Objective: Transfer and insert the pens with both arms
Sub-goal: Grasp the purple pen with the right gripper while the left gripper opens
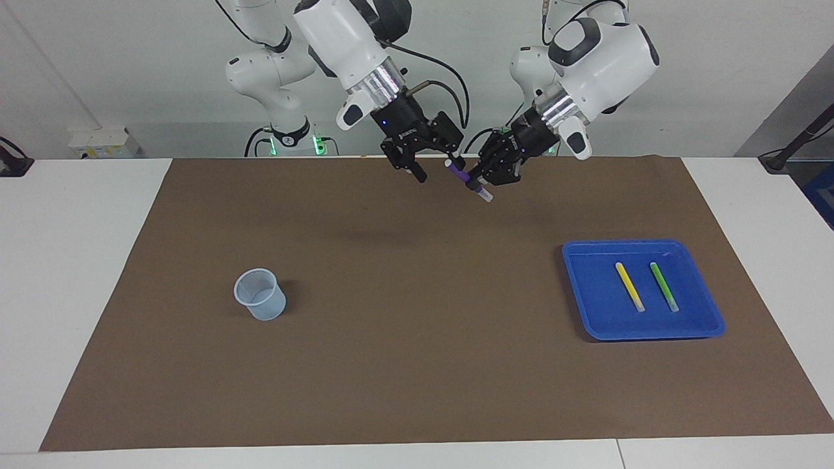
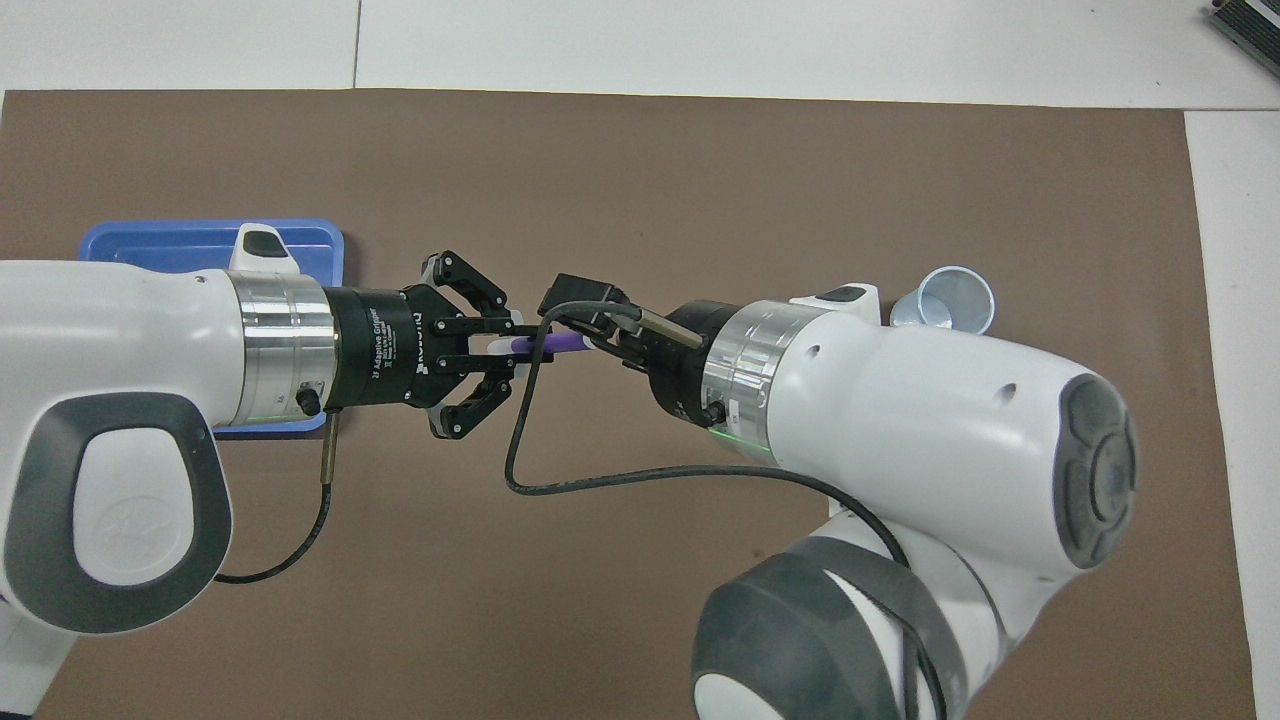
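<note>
The purple pen (image 1: 466, 178) hangs in the air over the middle of the brown mat, pinched in my left jaws (image 1: 483, 180). My right jaws (image 1: 438, 165) stand spread around its upper end (not yet gripping). Release early and it drops; close off-centre and it twists. In the facing view its long axis runs ten to four o'clock, upper end toward my right jaws.

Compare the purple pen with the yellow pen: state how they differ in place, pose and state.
The purple pen is up in the air over the brown mat, while the yellow pen lies in the blue tray. The purple pen is clamped by the left gripper, its free end at the right gripper; the yellow pen is untouched. The purple pen hangs slanted; the yellow pen lies flat. Both are slim, with a pale end.
</note>
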Motion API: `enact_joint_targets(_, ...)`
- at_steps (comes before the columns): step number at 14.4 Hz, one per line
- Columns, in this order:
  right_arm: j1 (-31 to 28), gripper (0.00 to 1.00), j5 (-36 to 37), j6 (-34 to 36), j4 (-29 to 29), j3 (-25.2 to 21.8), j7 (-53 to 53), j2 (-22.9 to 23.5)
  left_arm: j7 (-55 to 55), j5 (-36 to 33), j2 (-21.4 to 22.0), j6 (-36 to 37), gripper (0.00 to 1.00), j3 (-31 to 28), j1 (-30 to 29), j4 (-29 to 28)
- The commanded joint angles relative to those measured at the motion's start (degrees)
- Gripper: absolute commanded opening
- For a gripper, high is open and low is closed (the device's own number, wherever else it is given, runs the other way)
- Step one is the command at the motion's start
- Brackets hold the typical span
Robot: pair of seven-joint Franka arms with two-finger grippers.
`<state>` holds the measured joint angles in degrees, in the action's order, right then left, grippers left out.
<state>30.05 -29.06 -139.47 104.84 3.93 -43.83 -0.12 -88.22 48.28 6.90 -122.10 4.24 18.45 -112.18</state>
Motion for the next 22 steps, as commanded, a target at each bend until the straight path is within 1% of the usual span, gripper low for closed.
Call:
enact_joint_targets(1,1.1,0.91,-1.5,-0.5,-0.6,-0.1,-1.1,0.4,-1.5,1.1,1.4,-2.4,0.0,-0.8,1.3,-1.9)
enact_joint_targets(5,1.1,0.84,-1.6,-0.3,-0.7,-0.1,-1.1,0.5,-2.8,1.0,1.4,-3.2,0.0,-0.8,1.9,-1.9)
enact_joint_targets(6,1.0,0.8,-1.5,-0.3,-0.7,-0.1,-0.7,0.5,-2.9,1.0,1.4,-3.2,0.0,-0.8,1.9,-2.0)
enact_joint_targets(12,0.4,0.8,-1.6,-0.5,-1.1,-0.1,1.3,0.7,-2.1,0.6,1.7,-3.1,0.0,-0.9,1.9,-3.0)
enact_joint_targets(13,0.4,0.77,-1.6,-0.5,-1.0,-0.1,1.4,0.6,-2.1,0.5,1.7,-3.0,0.0,-0.9,1.9,-3.0)
enact_joint_targets(14,0.4,0.72,-1.6,-0.5,-1.0,-0.1,1.4,0.7,-2.1,0.5,1.7,-3.1,0.0,-0.9,2.0,-3.0)
enact_joint_targets(17,0.4,0.64,-1.6,-0.7,-0.9,-0.1,2.8,0.6,-2.1,0.4,1.8,-3.1,0.0,-0.9,1.9,-3.1)
enact_joint_targets(19,0.3,0.51,-1.6,-0.6,-0.9,-0.1,2.8,0.6,-2.0,0.4,1.7,-3.1,0.0,-0.9,2.0,-3.1)
enact_joint_targets(20,0.3,0.43,-1.6,-0.6,-0.9,-0.1,2.9,0.6,-2.0,0.3,1.8,-3.1,0.0,-0.9,1.9,-3.1)
enact_joint_targets(22,0.3,0.24,-1.6,-0.6,-0.9,-0.1,2.9,0.6,-1.3,0.1,1.8,-2.8,0.0,-0.9,2.0,-3.1)
